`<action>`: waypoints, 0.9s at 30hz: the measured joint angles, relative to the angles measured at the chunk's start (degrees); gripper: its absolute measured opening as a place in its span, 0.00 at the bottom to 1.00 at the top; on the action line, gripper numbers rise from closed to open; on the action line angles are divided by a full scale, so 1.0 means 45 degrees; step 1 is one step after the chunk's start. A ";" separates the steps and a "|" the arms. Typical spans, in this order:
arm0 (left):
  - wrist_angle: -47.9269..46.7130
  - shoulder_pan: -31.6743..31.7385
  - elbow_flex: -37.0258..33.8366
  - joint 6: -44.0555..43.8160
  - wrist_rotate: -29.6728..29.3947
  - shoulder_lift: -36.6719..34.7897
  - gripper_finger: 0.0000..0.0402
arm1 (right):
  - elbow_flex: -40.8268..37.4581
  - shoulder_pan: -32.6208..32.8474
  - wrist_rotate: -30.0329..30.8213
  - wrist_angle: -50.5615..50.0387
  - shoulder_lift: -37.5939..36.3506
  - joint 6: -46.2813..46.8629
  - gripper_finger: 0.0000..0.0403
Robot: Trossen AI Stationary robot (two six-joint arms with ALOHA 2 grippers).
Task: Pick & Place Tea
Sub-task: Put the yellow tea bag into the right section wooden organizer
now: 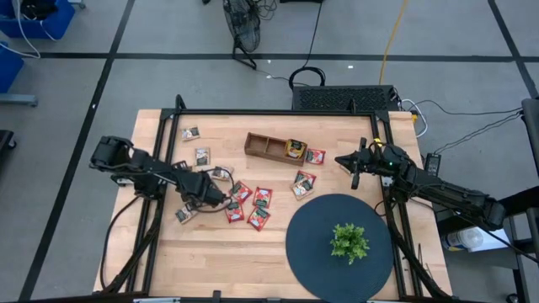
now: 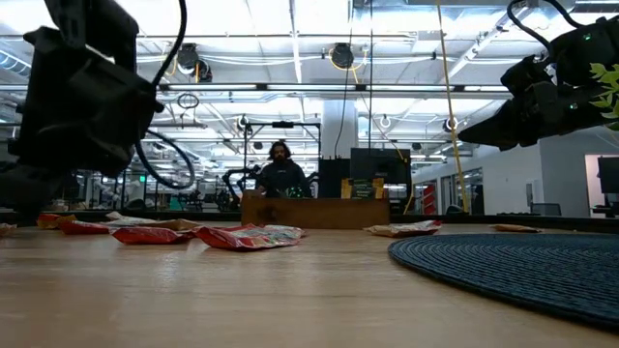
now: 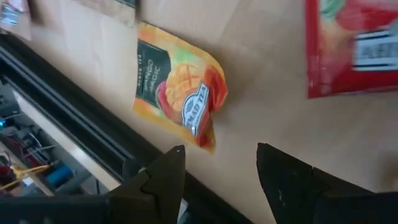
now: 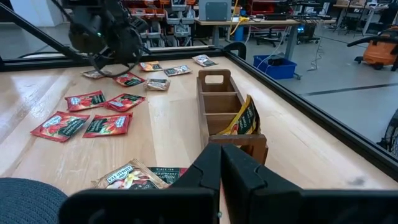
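Observation:
Several tea sachets [image 1: 253, 206], about half of them red, lie flat and scattered on the wooden table's left half. One orange sachet [image 1: 295, 149] stands in the right end compartment of the brown wooden tray [image 1: 268, 145]. My left gripper [image 1: 212, 196] is low over the scattered sachets and open. In the left wrist view its gap [image 3: 217, 155] sits just short of the corner of an orange mango sachet [image 3: 180, 87], which lies flat on the wood, with a red sachet [image 3: 351, 46] beside it. My right gripper [image 4: 221, 163] is shut and hovers right of the tray [image 1: 354, 165], holding nothing.
A dark round mat [image 1: 316, 252] with a small green plant [image 1: 349, 241] covers the near right of the table. Two more sachets [image 1: 305, 183] lie between the tray and the mat. A black frame rail [image 3: 74, 124] runs close by the orange mango sachet. A person [image 2: 280, 174] sits beyond the table.

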 joint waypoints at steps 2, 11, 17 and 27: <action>0.0322 0.0314 -0.0145 0.0064 0.0044 -0.0002 0.50 | 0.0000 0.0000 0.0000 -0.0002 0.0000 0.0000 0.00; 0.0382 0.0903 -0.0181 -0.0629 -0.0908 -0.0004 0.50 | 0.0000 0.0000 0.0000 0.0000 0.0000 0.0000 0.00; 0.0558 0.0919 -0.0141 -0.0479 0.0134 -0.0004 0.50 | 0.0000 0.0000 0.0001 0.0000 0.0000 0.0000 0.00; 0.2459 0.0788 -0.0156 0.0806 0.1230 -0.1069 0.50 | 0.0000 0.0000 0.0000 0.0000 0.0000 0.0000 0.00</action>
